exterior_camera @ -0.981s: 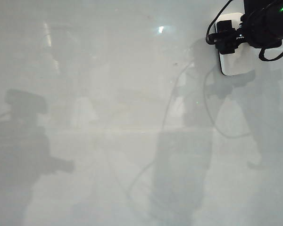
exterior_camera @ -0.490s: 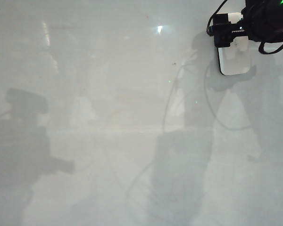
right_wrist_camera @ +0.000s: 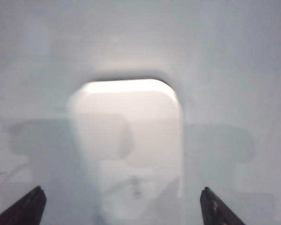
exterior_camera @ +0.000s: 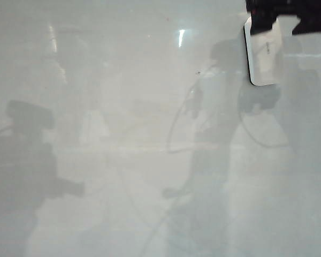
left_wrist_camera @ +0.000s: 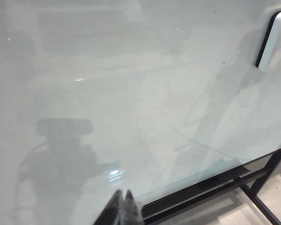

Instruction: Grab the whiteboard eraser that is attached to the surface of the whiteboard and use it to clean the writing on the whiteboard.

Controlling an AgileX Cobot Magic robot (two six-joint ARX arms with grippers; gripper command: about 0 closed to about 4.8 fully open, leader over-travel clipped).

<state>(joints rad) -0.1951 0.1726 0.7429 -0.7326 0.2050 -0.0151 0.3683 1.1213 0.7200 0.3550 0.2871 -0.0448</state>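
Note:
The whiteboard eraser (exterior_camera: 264, 56) is a white rounded pad stuck on the whiteboard (exterior_camera: 123, 107) at the upper right of the exterior view. My right gripper (exterior_camera: 285, 17) hangs just above the eraser's upper end, mostly cut off by the frame. In the right wrist view the eraser (right_wrist_camera: 131, 136) lies ahead between the dark fingertips (right_wrist_camera: 25, 206), which stand wide apart with nothing between them, so the right gripper (right_wrist_camera: 121, 207) is open. My left gripper (left_wrist_camera: 122, 208) is shut and empty, near the board's lower edge and far from the eraser (left_wrist_camera: 277, 37). The writing is out of view.
The glossy board carries grey shadows of both arms and their cables (exterior_camera: 32, 160). In the left wrist view the board's black frame (left_wrist_camera: 210, 187) and a stand leg (left_wrist_camera: 260, 206) show past its edge.
The right gripper has let go of the eraser, opened wide and pulled back toward the top of the exterior view. The eraser stays stuck where it was. The left arm has not moved.

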